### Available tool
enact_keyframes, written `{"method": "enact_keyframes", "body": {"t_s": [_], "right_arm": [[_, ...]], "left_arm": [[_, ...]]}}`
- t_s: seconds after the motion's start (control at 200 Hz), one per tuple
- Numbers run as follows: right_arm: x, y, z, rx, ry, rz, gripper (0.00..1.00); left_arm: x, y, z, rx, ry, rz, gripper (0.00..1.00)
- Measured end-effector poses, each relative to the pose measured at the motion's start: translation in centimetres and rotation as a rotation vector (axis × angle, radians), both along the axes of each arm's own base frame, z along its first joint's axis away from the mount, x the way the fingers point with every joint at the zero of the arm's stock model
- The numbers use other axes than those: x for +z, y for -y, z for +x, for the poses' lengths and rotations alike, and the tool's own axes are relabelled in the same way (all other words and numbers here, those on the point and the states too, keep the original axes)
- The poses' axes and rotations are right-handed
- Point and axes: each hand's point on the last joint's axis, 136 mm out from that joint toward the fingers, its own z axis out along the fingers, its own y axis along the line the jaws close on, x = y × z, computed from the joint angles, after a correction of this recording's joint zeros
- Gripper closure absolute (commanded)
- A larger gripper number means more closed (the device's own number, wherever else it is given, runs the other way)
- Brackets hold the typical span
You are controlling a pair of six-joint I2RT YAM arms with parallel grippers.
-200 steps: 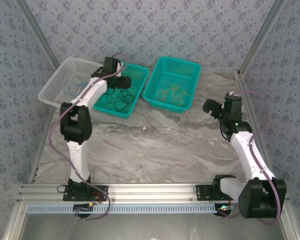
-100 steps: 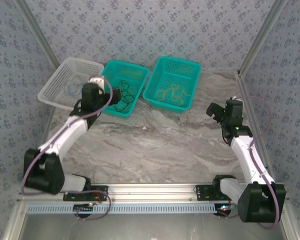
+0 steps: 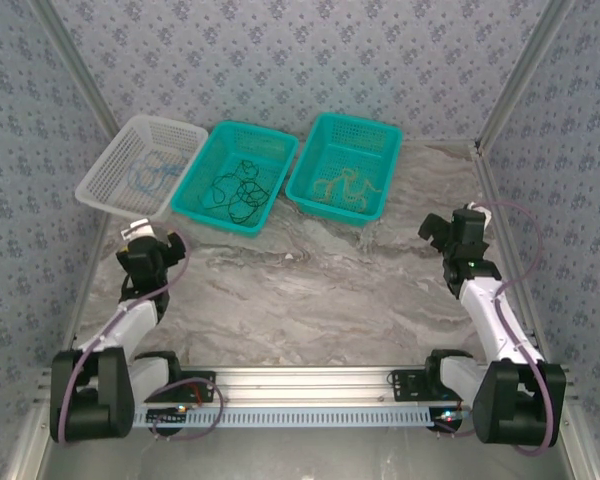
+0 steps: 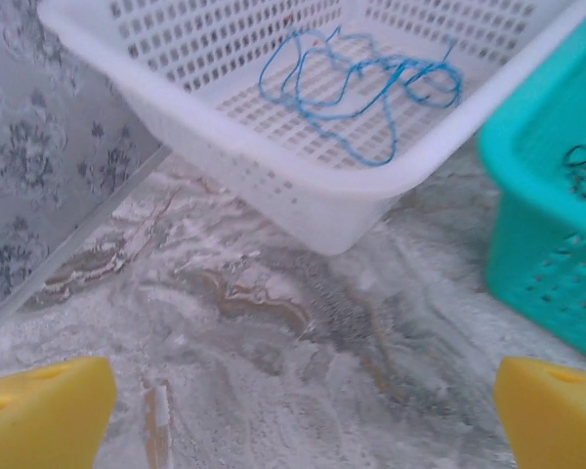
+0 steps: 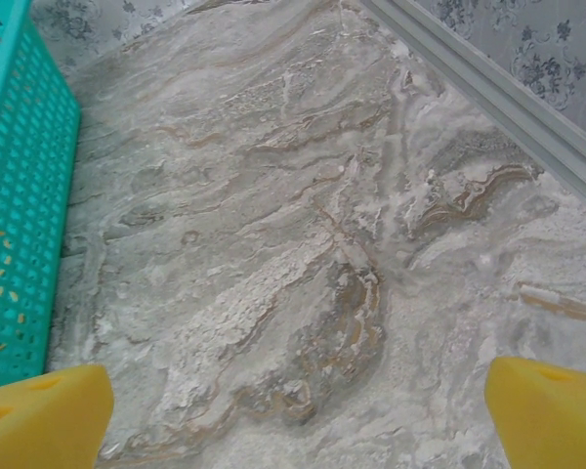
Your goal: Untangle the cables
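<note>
The cables lie apart in three baskets. A blue cable (image 3: 145, 172) (image 4: 356, 83) curls in the white basket (image 3: 105, 185) (image 4: 273, 186). A black cable (image 3: 237, 190) sits in the middle teal basket (image 3: 195, 200), and a tan cable (image 3: 342, 187) in the right teal basket (image 3: 380, 190). My left gripper (image 3: 152, 242) (image 4: 303, 415) is open and empty, low over the table in front of the white basket; its yellow fingertips (image 4: 39, 410) stand far apart. My right gripper (image 3: 440, 228) (image 5: 298, 415) is open and empty over bare marble at the right.
The marble table (image 3: 310, 290) stretches between the two arms. Patterned walls enclose the left, back and right sides, with a metal rail (image 5: 488, 88) along the right wall. A teal basket's wall (image 5: 20, 205) is at the left of the right wrist view.
My left arm has pulled back from over the middle teal basket to the near left and folded low, its jaws opening fully. The right arm has drawn back slightly.
</note>
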Motion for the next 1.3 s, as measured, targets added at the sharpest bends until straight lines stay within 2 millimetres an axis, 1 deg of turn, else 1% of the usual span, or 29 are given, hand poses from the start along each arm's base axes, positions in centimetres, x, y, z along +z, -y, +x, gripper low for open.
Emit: {"method": "enact_keyframes", "body": {"t_s": [0.06, 0.1, 0.16, 0.26, 0.405, 0.51, 0.595, 0.66, 0.74, 0.829, 0.899, 0.979, 1.069, 1.134, 1.219, 1.304], "right_arm": [[-0.4, 0.2, 0.1, 0.004, 0.004, -0.016, 0.00], [-0.6, 0.3, 0.2, 0.011, 0.008, -0.026, 0.00], [-0.8, 0.3, 0.3, 0.023, 0.023, -0.045, 0.00], [-0.9, 0.2, 0.7, 0.053, 0.046, -0.072, 0.00], [-1.7, -0.1, 1.2, 0.104, 0.040, -0.108, 0.00], [-2.4, -0.3, 1.8, 0.142, 0.037, -0.133, 0.00], [-3.0, -0.6, 2.2, 0.175, 0.054, -0.150, 0.00], [-3.7, -0.9, 2.3, 0.197, 0.073, -0.166, 0.00], [-4.7, -1.1, 2.5, 0.216, 0.079, -0.195, 0.00], [-5.6, -1.1, 3.1, 0.221, 0.080, -0.226, 0.00], [-5.7, -1.0, 3.4, 0.220, 0.094, -0.241, 0.00], [-5.4, -1.0, 3.7, 0.217, 0.115, -0.254, 0.00], [-5.3, -1.6, 4.6, 0.235, 0.152, -0.285, 0.00], [-6.1, -2.6, 4.5, 0.267, 0.162, -0.309, 0.00], [-7.8, -3.9, 3.6, 0.317, 0.149, -0.333, 0.00], [-9.1, -3.9, 3.8, 0.322, 0.104, -0.342, 0.00]], "left_arm": [[-1.3, 0.2, 0.6, -0.022, -0.026, -0.006, 0.01], [-2.2, 0.7, 0.9, -0.050, -0.048, -0.011, 0.01], [-3.1, 1.4, 1.3, -0.095, -0.067, -0.017, 0.01], [-3.1, 2.2, 2.3, -0.157, -0.039, -0.014, 0.01], [-2.9, 2.8, 3.7, -0.199, 0.018, -0.010, 0.01], [-3.8, 3.3, 4.5, -0.229, 0.029, -0.010, 0.01], [-4.8, 3.5, 4.5, -0.244, 0.005, -0.012, 0.01], [-4.7, 3.6, 4.6, -0.241, 0.007, -0.007, 0.01], [-4.1, 3.6, 5.1, -0.209, 0.015, 0.026, 0.01], [-3.4, 4.0, 5.4, -0.194, 0.028, 0.053, 0.01], [-3.3, 3.7, 5.4, -0.174, 0.029, 0.068, 0.00], [-3.3, 3.3, 5.3, -0.152, 0.026, 0.077, 0.00], [-3.3, 3.1, 5.3, -0.143, 0.026, 0.081, 0.01], [-3.3, 3.0, 5.3, -0.139, 0.026, 0.082, 0.01], [-3.3, 3.0, 5.3, -0.137, 0.025, 0.083, 0.01], [-3.3, 3.0, 5.3, -0.137, 0.025, 0.084, 0.01]]}}
